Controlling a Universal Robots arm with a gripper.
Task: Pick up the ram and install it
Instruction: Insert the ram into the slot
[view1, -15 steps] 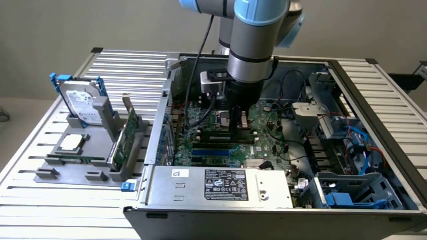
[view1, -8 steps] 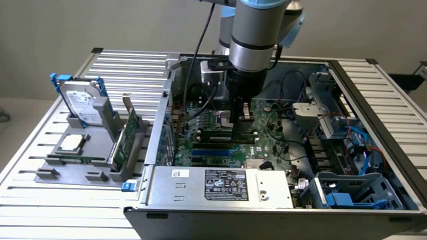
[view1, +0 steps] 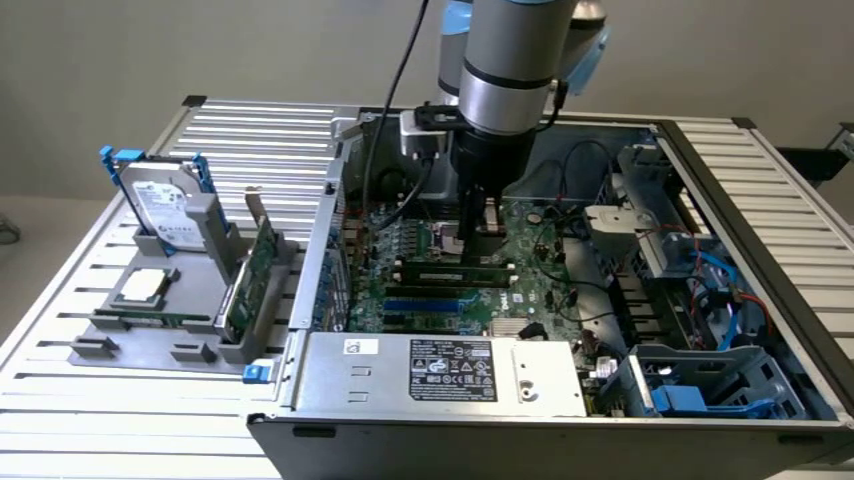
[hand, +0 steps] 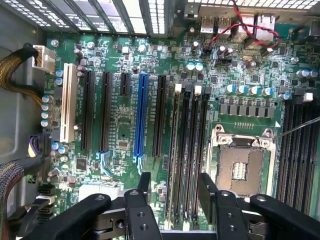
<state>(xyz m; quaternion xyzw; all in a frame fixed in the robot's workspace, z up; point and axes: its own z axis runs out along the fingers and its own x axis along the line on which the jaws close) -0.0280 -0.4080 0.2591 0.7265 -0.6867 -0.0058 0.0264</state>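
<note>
Stick of green ram (view1: 451, 269), long and thin with black chips, sits on edge in a black slot of the green motherboard (hand: 120, 135), right under the black two-finger gripper (hand: 175, 176). Its fingers (hand: 144, 182) are spread apart, one on each side of the slot row, gripping nothing. A square silver processor socket (hand: 243, 167) is just beside the hand, with a long blue slot (hand: 141, 115) on its other side. The open grey computer case (view1: 534, 445) is all around. Well away from the hand, a wider green expansion card (view1: 254, 275) stands in a grey tray (view1: 100, 350).
</note>
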